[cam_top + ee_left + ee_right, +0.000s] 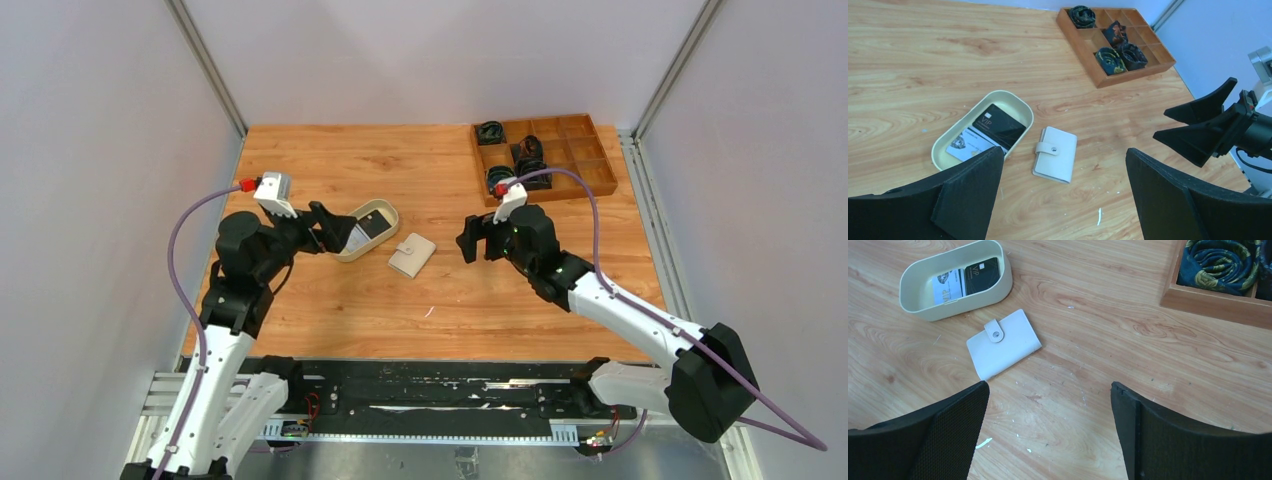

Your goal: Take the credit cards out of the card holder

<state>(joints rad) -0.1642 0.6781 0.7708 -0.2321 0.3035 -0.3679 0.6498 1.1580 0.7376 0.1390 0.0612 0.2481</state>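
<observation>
Left fingers [963,195] are spread wide with nothing in them, hovering by the oval beige tray [1009,93]. Two credit cards [998,127] lie flat in that tray, one black and one white. The card holder [1055,154] sits just right of the tray, snapped shut, flat on the counter [923,60]. Right fingers [948,435] are wide open too, empty, right of the holder. The wooden box [1128,70] with rolled fabric is back right.
</observation>
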